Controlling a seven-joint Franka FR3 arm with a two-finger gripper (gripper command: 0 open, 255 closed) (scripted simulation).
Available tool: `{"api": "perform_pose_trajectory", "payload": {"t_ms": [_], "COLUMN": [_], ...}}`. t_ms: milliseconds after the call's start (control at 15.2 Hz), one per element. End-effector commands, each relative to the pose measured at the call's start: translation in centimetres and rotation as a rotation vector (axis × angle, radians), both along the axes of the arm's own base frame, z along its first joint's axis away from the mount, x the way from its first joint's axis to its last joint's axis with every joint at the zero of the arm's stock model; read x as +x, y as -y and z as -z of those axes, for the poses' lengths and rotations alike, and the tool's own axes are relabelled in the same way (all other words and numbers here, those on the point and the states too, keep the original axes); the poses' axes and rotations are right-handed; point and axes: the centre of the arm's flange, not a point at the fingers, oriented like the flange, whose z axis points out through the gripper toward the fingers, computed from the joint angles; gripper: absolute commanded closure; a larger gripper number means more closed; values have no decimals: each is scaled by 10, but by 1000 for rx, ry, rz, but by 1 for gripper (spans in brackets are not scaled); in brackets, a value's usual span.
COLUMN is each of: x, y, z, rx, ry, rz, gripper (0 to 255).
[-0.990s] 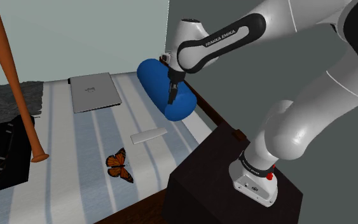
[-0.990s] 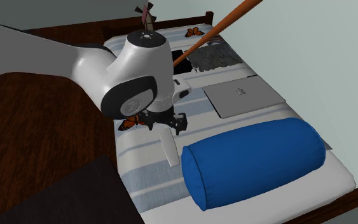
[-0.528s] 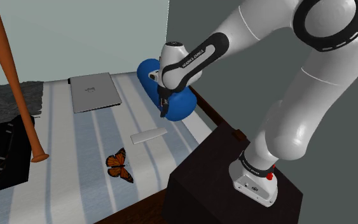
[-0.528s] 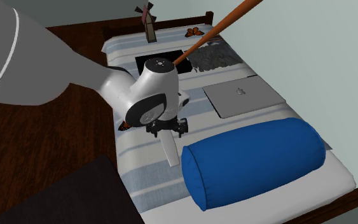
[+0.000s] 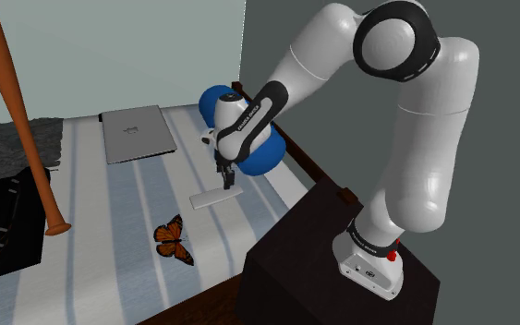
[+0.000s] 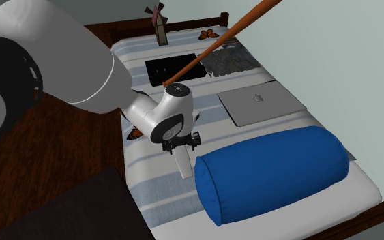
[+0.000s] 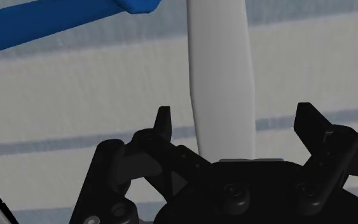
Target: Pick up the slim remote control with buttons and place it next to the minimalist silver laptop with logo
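The slim remote [image 5: 216, 197] is a plain white bar lying flat on the striped bed, beside the blue bolster. My black gripper [image 5: 227, 177] hangs just above its middle, pointing down. In the wrist view the remote [image 7: 222, 76] runs lengthwise away from the hand, and the open fingers [image 7: 163, 121] stand on either side of it without touching. From the second exterior view the gripper [image 6: 181, 144] covers the remote's [image 6: 184, 166] upper end. The grey closed laptop [image 5: 136, 134] [image 6: 262, 103] lies further up the bed, past the bolster.
A blue bolster [image 5: 253, 148] [image 6: 272, 174] lies close beside the gripper. An orange butterfly [image 5: 173, 240] sits near the remote. A wooden bat [image 5: 18, 111] leans over a black box [image 5: 4, 222]. The dark stand [image 5: 332, 268] adjoins the bed's wooden edge.
The arm has swung down and toward the shoulder view's left, bringing the gripper from in front of the bolster to just above the remote. The fingers stayed open and the remote has not moved.
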Motion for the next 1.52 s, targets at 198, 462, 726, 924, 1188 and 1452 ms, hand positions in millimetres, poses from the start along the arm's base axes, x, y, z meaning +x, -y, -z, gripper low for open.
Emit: {"api": "perform_pose_trajectory", "payload": {"t_ms": [198, 462, 726, 924, 1188, 1452], "x": [7, 7, 7, 7, 7, 7], "y": [-16, -16, -16, -16, -16, -16], "z": [48, 69, 82, 82, 82, 82], "rx": [-12, -12, -12, -12, -12, -12], "ry": [-11, -11, -11, -11, -11, -11], "rz": [-97, -97, -97, -97, -97, -97], "gripper": [0, 0, 0, 0, 255, 255]}}
